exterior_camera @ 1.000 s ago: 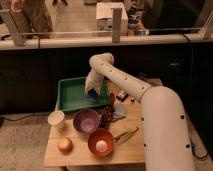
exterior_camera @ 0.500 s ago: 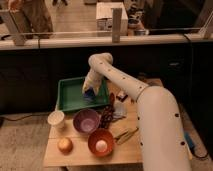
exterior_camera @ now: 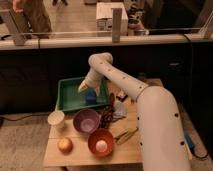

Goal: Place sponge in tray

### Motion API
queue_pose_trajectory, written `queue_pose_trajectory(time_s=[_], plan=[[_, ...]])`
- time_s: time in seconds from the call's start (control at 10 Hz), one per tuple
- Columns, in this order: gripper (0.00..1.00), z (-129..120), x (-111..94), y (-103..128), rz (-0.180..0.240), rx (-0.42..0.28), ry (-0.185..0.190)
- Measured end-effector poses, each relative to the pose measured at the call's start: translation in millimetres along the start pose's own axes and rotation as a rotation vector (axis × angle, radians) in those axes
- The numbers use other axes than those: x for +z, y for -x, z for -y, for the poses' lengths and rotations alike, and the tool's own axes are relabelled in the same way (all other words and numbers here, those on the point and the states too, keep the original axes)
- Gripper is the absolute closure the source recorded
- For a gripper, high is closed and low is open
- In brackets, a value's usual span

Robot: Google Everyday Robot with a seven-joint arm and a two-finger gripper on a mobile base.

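Observation:
The blue sponge [exterior_camera: 90, 96] lies inside the green tray [exterior_camera: 68, 93] at the back left of the wooden table, near the tray's right side. My gripper [exterior_camera: 83, 86] hangs over the tray just above the sponge. It is open and holds nothing; the sponge sits apart from it. The white arm reaches in from the lower right and arches over the table.
In front of the tray stand a white cup [exterior_camera: 56, 119], a purple bowl [exterior_camera: 86, 120], an orange bowl [exterior_camera: 101, 142] with a pale round thing in it, and an orange fruit [exterior_camera: 64, 145]. Dark snack packets [exterior_camera: 113, 107] and a yellow-green item [exterior_camera: 125, 134] lie to the right.
My gripper has opened over the tray. The sponge has left the gripper and now rests in the tray.

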Motion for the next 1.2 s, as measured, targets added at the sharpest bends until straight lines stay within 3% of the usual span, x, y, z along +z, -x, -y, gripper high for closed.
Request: queue_pose_trajectory(time_s=[1.2], plan=[[0.23,-3.0,-4.8,-1.2,-0.011,0.008,-0.008]])
